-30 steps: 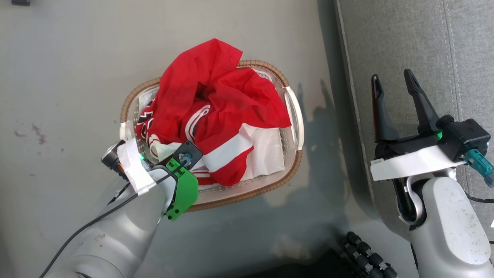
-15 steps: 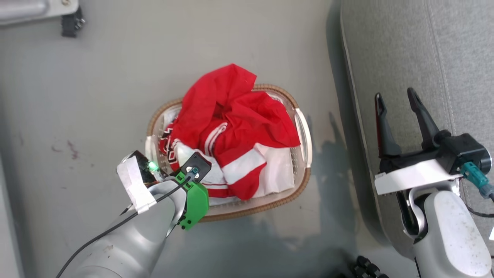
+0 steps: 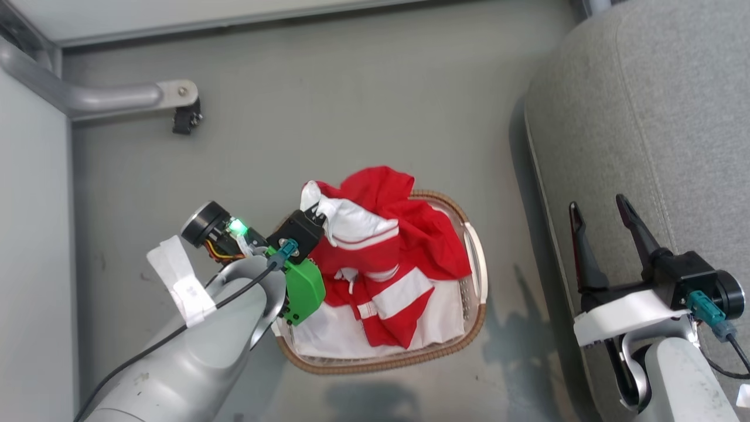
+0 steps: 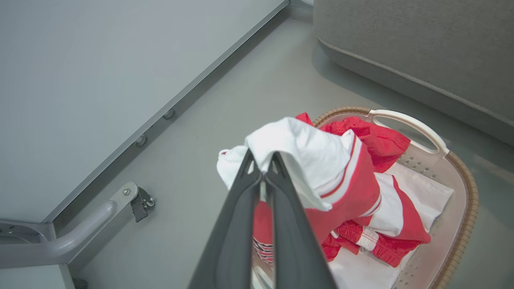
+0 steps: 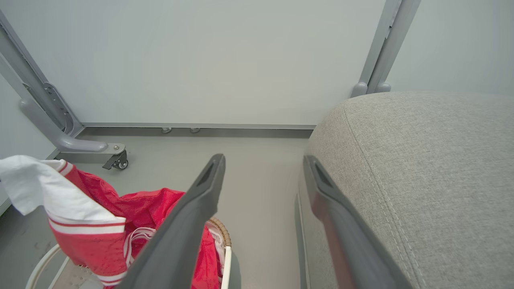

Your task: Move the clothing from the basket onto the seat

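Red and white clothing fills the white basket with the brown rim on the floor. My left gripper is shut on a white band of one garment, lifted above the pile; its fingertips pinch the fabric. More red clothing lies under it, over a plain white sheet. The grey seat stands to the right. My right gripper hangs open over the seat's edge, its fingers spread with nothing between them, and the lifted garment shows at its left.
A grey metal frame leg with a caster stands on the floor at the upper left, beside a pale wall panel. Bare grey floor lies between basket, frame and seat.
My left gripper has risen from the basket's near-left rim with a white-banded piece of the garment pinched in it. The head camera has pulled back, so the basket looks smaller and lower.
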